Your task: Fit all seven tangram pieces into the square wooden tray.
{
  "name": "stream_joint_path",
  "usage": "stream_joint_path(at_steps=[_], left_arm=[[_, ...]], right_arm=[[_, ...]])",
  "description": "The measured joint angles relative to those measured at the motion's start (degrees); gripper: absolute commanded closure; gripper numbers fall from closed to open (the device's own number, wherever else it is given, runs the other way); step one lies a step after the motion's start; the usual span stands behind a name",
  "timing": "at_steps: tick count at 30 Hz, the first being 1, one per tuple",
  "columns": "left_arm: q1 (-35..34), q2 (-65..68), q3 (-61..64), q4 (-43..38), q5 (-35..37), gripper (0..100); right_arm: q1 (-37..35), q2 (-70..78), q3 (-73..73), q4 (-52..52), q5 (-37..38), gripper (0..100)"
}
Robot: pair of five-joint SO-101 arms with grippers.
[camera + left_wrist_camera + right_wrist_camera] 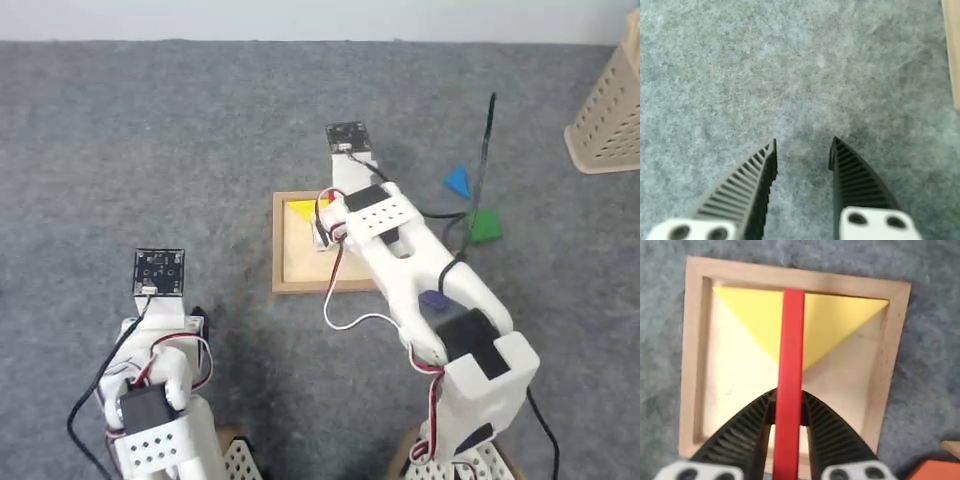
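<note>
Right claw point(789, 394) grips thin red piece point(790, 365) edge-on above tray point(694, 365), long axis pointing straight from claw twd yellow triangle point(750, 310), flat inside. Left claw point(804, 141) half open, over grey bench point(790, 60).

The grey carpeted tabletop point(150, 130) carries the tray point(277, 245) at centre, with a blue triangle point(457, 181) and a green piece point(485, 226) toward its 3 o'clock.

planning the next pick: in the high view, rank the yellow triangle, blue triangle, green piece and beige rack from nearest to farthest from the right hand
1. yellow triangle, in the tray, just by the right hand holding the red piece.
2. blue triangle and green piece, on the carpet right of the tray; too close to call.
3. beige rack, at the far right edge.
</note>
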Motion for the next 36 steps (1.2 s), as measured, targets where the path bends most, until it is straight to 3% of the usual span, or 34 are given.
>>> stream_joint_path(at_steps=[3,10,28,32,36], left_arm=[[0.0,0.0,0.0,0.0,0.0,83],[0.0,0.0,0.0,0.0,0.0,83],[0.0,0.0,0.0,0.0,0.0,83],[0.0,0.0,0.0,0.0,0.0,83],[0.0,0.0,0.0,0.0,0.0,83]], right_arm=[[-0.26,0.0,0.0,0.0,-2.99,98.5],[-0.26,0.0,0.0,1.76,-5.19,82.4],[2.81,-8.62,-2.99,14.77,-2.9,84.5],[3.69,-8.62,-2.99,13.63,2.29,99.8],[3.16,-6.68,-2.73,9.05,8.97,98.3]])
